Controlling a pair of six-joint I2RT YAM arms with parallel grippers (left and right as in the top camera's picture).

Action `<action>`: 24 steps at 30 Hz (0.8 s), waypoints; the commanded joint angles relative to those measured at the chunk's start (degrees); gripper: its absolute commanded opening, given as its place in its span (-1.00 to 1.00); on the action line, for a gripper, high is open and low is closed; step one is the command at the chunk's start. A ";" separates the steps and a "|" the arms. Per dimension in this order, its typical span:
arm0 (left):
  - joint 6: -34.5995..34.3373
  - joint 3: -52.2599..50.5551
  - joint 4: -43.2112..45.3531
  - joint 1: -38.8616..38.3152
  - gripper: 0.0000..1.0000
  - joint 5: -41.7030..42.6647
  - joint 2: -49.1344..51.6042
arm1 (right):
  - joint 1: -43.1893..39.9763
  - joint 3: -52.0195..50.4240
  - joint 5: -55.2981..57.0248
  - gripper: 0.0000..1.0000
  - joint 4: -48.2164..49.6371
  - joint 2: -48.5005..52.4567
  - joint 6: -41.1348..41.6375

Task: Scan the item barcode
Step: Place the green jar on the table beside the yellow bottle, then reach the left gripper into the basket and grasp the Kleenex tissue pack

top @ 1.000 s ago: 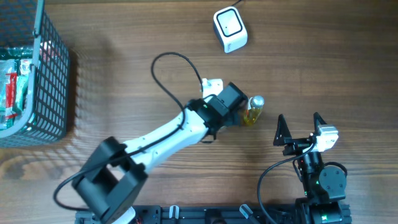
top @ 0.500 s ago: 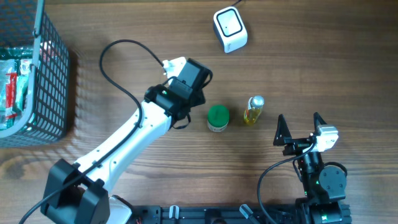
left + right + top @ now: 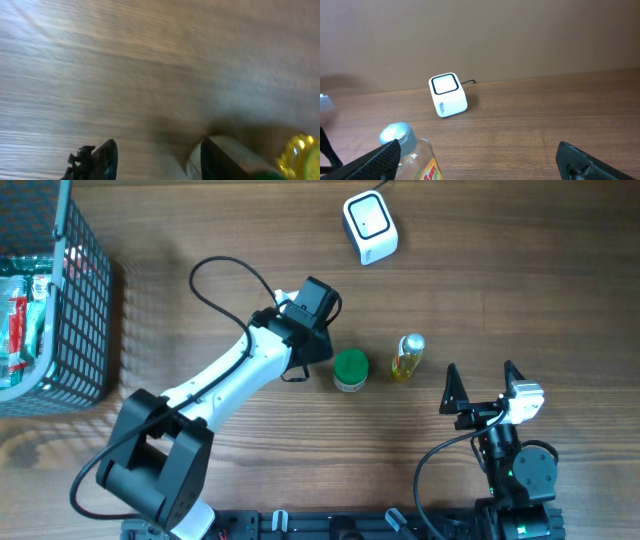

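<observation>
Left gripper (image 3: 157, 150), half-spread and empty, sits beside the green-lidded jar (image 3: 350, 368) and could knock it over; right gripper (image 3: 483, 380) gapes empty

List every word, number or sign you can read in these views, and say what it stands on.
Nothing can be read in full.
Bottle label: red letters on yellow, cut off by the frame edge, unreadable.
Scanner front: small dark markings, too small to read.
Packets in the basket: red and green print, too small to read.
Green-lidded jar: small print, too small to read.
</observation>
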 commanded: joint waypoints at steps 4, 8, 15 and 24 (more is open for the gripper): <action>3.32 -0.63 -0.17 -2.16 -0.07 7.21 0.66 | -0.20 -0.07 -0.76 0.99 0.20 0.11 0.74; 3.30 -0.63 -0.24 -4.61 -0.03 7.61 0.66 | -0.20 -0.07 -0.74 0.99 0.20 0.11 0.74; 3.28 -0.63 -0.24 -6.38 0.02 7.50 0.66 | -0.20 -0.07 -0.76 0.99 0.20 0.11 0.76; 10.38 -0.57 -0.52 -5.81 0.04 4.94 0.63 | -0.20 -0.07 -0.76 1.00 0.20 0.11 0.76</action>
